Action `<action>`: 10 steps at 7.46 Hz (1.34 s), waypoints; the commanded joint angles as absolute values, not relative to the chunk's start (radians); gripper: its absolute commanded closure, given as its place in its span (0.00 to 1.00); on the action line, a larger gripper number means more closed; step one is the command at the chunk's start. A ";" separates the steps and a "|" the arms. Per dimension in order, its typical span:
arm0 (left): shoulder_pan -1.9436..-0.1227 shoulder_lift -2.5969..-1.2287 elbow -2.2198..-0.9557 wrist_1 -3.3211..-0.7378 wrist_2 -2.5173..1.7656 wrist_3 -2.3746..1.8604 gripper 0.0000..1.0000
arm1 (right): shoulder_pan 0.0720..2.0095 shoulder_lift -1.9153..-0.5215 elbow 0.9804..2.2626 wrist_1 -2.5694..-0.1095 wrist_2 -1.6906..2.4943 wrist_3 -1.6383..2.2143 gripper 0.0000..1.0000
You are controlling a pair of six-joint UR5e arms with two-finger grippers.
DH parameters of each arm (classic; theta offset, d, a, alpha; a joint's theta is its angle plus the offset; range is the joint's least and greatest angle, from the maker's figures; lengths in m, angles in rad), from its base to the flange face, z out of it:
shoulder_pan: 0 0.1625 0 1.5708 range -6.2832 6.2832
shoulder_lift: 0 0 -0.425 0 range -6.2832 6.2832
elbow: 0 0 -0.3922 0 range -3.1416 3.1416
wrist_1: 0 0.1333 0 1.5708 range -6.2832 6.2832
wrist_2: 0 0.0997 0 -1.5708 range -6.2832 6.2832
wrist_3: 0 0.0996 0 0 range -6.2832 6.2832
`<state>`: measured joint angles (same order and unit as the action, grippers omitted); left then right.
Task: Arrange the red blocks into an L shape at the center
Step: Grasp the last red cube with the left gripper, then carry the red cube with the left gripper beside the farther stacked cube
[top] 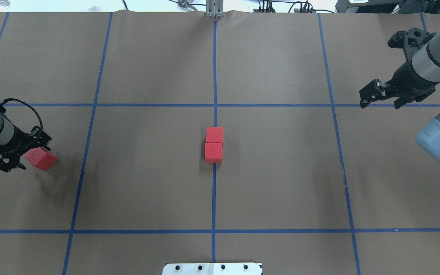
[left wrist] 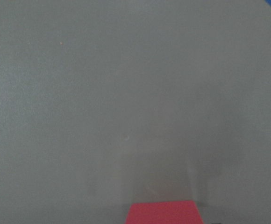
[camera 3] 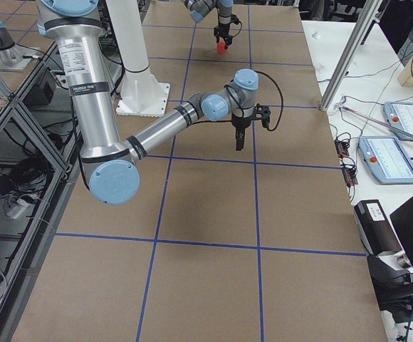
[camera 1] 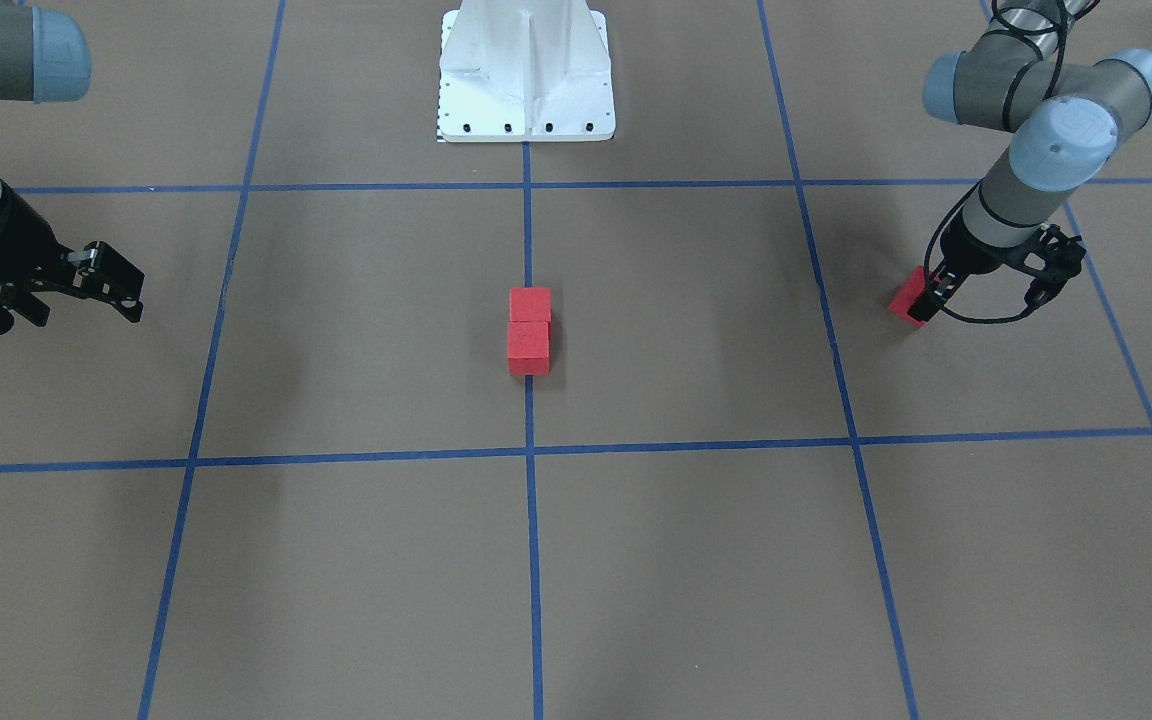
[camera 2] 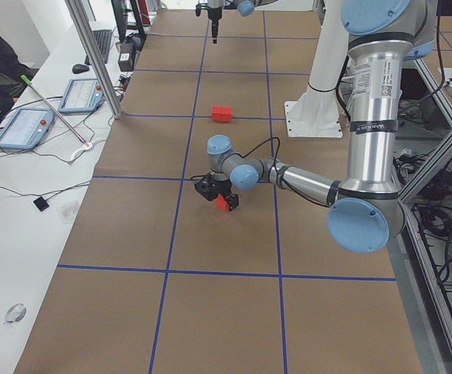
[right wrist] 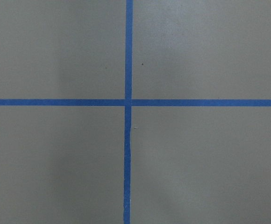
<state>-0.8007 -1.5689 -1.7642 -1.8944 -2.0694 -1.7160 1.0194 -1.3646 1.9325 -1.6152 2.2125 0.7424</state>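
Observation:
Two red blocks (top: 214,143) lie touching in a short row on the blue tape line at the center (top: 214,183); they also show in the front view (camera 1: 529,332). The third red block (top: 42,159) is far out on my left side, between the open fingers of my left gripper (top: 34,156) on the brown surface. It also shows in the front view (camera 1: 906,297) and at the bottom of the left wrist view (left wrist: 163,212). My right gripper (top: 382,102) hangs open and empty above a tape crossing at the far right.
The white robot base plate (camera 1: 526,110) sits at my edge of the table, in line with the two blocks. Blue tape lines (right wrist: 128,101) split the brown surface into large squares. Tablets and cables (camera 2: 23,125) lie beyond the table's far edge.

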 commanded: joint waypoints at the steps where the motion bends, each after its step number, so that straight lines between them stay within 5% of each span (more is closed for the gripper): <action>1: -0.798 -1.581 -1.764 -1.893 -2.085 -1.714 1.00 | 1.020 -1.365 1.936 -1.615 2.212 0.742 0.00; 6: -0.793 -1.949 -1.757 -1.632 -2.152 -1.906 1.00 | 1.020 -1.374 1.933 -1.615 2.212 0.742 0.00; 10: -0.747 -2.310 -1.440 -1.611 -2.151 -2.240 1.00 | 1.019 -1.377 1.924 -1.615 2.214 0.741 0.00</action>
<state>-0.7529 -2.2164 -1.5388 -1.6103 -2.1503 -2.1504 1.0195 -1.3761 1.9248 -1.6153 2.2133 0.7411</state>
